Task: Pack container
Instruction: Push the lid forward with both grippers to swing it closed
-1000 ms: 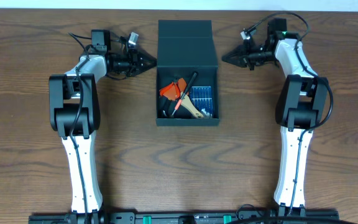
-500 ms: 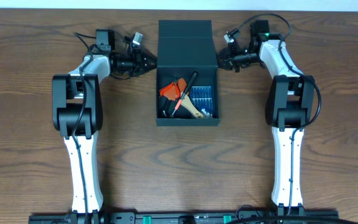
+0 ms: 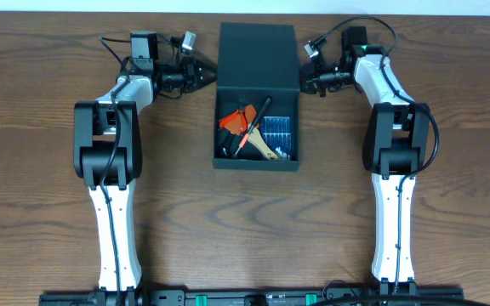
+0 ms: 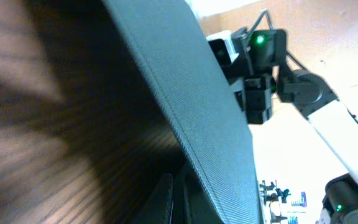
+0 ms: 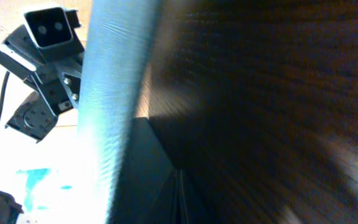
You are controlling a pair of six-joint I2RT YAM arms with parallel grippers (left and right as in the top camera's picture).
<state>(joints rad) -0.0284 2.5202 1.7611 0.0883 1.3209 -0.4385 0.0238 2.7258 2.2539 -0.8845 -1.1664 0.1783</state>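
Overhead: the container sat mid-table, open. Its lid flap lay back on the far side, with the hinge line running left-right. Inside were an orange-handled tool, a blue ribbed case and a dark pen-like item. The left gripper was at the flap's left edge and the right gripper at its right edge. Both pointed inward with the flap between them, about equally near. Touching or just beside: couldn't tell. Jaw width was unreadable from above. Closing likely means swinging the flap about that hinge toward the near side.

Left wrist: the teal flap edge cut diagonally across the frame, with blurred wood at left. One dark finger was cropped at the bottom, against the flap. How far the jaws were apart couldn't be told. The right arm showed beyond the flap.

Right wrist: the flap edge ran top to bottom, very close. A dark finger sat low in the frame and the tips were hidden. Jaw spread couldn't be told. The left arm showed beyond the flap.
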